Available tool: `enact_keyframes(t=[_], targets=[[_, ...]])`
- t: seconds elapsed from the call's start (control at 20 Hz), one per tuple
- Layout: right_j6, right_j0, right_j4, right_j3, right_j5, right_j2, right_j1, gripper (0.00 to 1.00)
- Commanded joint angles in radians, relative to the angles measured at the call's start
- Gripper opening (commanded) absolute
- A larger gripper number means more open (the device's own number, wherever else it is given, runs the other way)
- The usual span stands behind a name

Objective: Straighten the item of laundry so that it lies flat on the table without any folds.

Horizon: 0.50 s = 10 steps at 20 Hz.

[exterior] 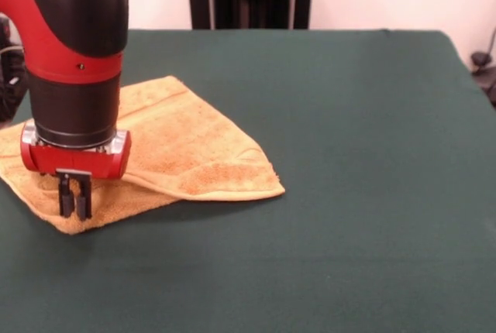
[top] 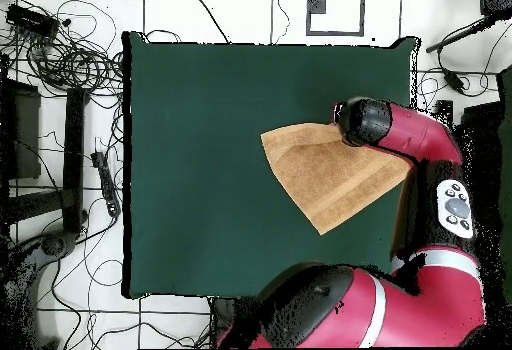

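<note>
The golden-orange towel (exterior: 186, 147) lies on the dark green table (exterior: 349, 155) at the left of the front view. It is folded over itself, with an upper layer ending in a pointed corner at the right. My gripper (exterior: 75, 207) points straight down over the towel's near left corner. Its fingers (exterior: 67, 200) are close together, with their tips at the cloth. In the overhead view the towel (top: 325, 176) shows as a rough triangle near the table's right edge (top: 412, 86). The arm's wrist (top: 362, 121) covers its upper right corner and hides the gripper.
The red and black arm (exterior: 74, 54) hides the towel's far left part in the front view. The towel lies close to the table's left edge there. Cables and stands (top: 70, 66) lie on the floor beside the table in the overhead view.
</note>
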Motion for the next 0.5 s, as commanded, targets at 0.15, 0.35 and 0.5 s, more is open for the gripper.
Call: enact_keyframes(t=[0.15, 0.35, 0.5], targets=[[0.127, 0.041, 0.028, 0.092, 0.153, 0.044, 0.030, 0.00], [0.119, 0.043, 0.020, 0.080, 0.151, 0.046, 0.038, 0.00], [0.114, 0.045, 0.016, 0.071, 0.148, 0.046, 0.045, 0.00]])
